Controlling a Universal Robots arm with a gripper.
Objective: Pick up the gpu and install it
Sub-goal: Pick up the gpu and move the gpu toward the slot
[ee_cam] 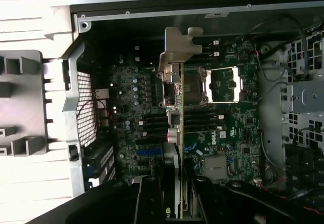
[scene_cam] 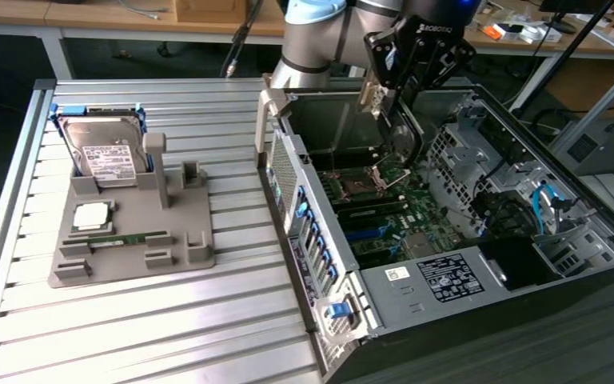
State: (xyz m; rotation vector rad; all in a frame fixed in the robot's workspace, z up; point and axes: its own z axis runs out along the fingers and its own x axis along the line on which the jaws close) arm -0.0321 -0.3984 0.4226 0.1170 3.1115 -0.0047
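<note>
Pick-up complete, installation not yet finished. In the exterior view the gripper hangs at about 1 o'clock from the picture's centre, over the open computer case, which lies on its side and takes up the half of the scene from 12 through 3 to 6 o'clock. The fingers are clenched on the gpu, which hangs below them on edge, its silvery metal bracket turned toward 9 o'clock and its dark board running away toward 3 o'clock. The wrist view looks straight down the held gpu: the card appears as 1 thin line between the 2 fingers of the gripper, with the bracket at its far end, set against the motherboard and the open processor socket. Judged from both views, the card is inside the case opening but apart from the motherboard; it looks to hang over the socket region, and no contact with the blue expansion slot can be made out. On the slatted table, at 9 o'clock in the exterior view, the grey parts fixture carries 3 other parts: the hard drive upright at its 11 o'clock corner, a processor chip lying flat nearer 8 o'clock, and the green memory stick just beside the chip. Done: grasping, lifting, carrying to the case. Left, as a judgement: lining the card edge up with a slot, seating it, letting go.
</note>
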